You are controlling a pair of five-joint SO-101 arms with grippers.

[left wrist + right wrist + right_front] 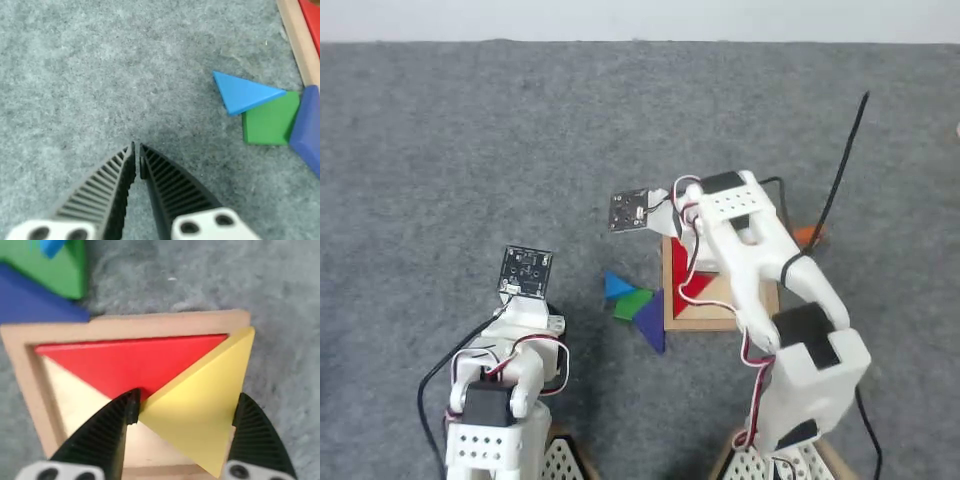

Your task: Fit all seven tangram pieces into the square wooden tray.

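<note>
Hovering over the tray (165,322), the right gripper (187,407) is clamped on the yellow triangle (200,385), tilted beside the seated red triangle (130,360). The left gripper (136,147) is closed above the mat (75,75); blue triangle (245,92), green piece (270,122) and navy piece (307,125) are clustered outside the tray.

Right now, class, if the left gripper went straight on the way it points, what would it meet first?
Probably bare grey carpet; the left gripper points clear of the blue triangle.

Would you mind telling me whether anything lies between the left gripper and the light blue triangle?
Nothing visible does. Bare carpet is all that lies between the left gripper and the light blue triangle. The green square lies against the triangle's far side, out of the way.
</note>
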